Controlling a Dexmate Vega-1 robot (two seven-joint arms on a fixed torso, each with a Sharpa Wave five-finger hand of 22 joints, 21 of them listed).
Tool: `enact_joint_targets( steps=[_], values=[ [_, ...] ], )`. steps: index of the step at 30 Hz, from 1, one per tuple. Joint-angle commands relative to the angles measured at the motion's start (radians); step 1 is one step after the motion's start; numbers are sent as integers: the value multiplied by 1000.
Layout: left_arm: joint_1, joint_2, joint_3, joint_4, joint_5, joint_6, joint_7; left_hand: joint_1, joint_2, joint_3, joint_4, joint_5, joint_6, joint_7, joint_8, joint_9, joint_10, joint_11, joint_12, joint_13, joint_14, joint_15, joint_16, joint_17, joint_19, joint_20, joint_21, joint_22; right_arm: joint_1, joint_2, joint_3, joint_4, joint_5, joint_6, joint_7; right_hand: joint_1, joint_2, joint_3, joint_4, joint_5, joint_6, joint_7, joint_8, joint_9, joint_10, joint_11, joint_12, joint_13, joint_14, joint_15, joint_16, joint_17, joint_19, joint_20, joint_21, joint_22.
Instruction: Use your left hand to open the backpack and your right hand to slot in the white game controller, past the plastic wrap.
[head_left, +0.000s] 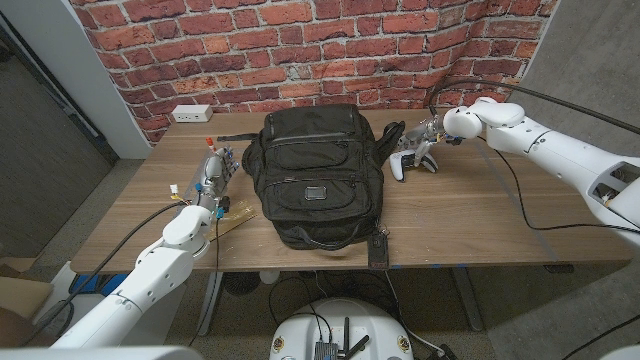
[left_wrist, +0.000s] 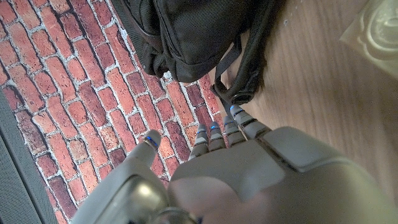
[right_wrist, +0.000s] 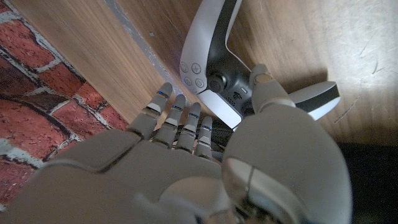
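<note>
Your black backpack (head_left: 315, 178) is lying in the middle of the wooden table (head_left: 480, 215), and its zippers are looking closed from the head view. The white game controller (head_left: 405, 160) is sitting on the table just beside the backpack's right side, next to a shoulder strap (head_left: 388, 138).

Your right hand (head_left: 432, 133) is reaching over the controller. In the right wrist view, the fingers (right_wrist: 177, 118) are curling down together along one side of the controller (right_wrist: 214, 68) and the thumb is pressing at its middle, but I cannot tell if the hand is really clamping it or only touching it.

Your left hand (head_left: 213, 172) is waiting above the table to the left of the backpack, apart from it, and it is holding nothing. In the left wrist view, its fingers (left_wrist: 217, 134) are pointing toward a strap of the backpack (left_wrist: 193, 37) with the thumb set apart.

A clear plastic wrap (left_wrist: 376, 25) is lying near this hand, and a white power strip (head_left: 190, 113) is sitting by the brick wall (head_left: 300, 50).
</note>
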Motion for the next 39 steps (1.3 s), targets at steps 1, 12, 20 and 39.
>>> enact_joint_targets(
  steps=[1,12,20,39],
  values=[
    [2,4,-3,4,-8,0,-4,-11,51,5,1,6,13,-1,3,6,11,-2,-1,3,9,0,0,5,9,-27,-2,2,-23,-14,5,-24,-26,-3,-45,15,-2,-6,2,-2,7,-2,8,4,16,-4,7,6,16,-84,12,5,14,-6,6,1],
    [7,7,-7,5,-14,-3,-8,-11,51,5,2,6,14,0,2,6,14,-2,0,3,10,1,0,5,10,-27,-1,2,-51,-30,19,-58,-51,-18,-80,43,0,-14,1,-2,53,-15,34,5,68,-21,26,21,60,-107,40,17,35,-21,4,2],
    [3,6,-4,12,-16,-4,-16,-11,51,6,3,6,15,0,2,6,15,-1,-1,3,11,1,1,5,9,-25,-2,2,-64,-38,31,-73,-58,-18,-103,68,3,-29,3,-2,114,-23,67,5,143,-35,56,39,106,-136,73,35,66,-50,5,3],
    [8,10,-2,-2,-13,-1,-10,-12,52,6,5,7,16,-4,2,6,16,-2,-1,3,11,1,0,5,10,-25,-2,2,-88,-47,54,-83,-58,-13,-156,120,27,-65,8,1,286,-38,146,0,291,-89,108,71,207,-174,149,83,147,-122,16,5]
  ],
)
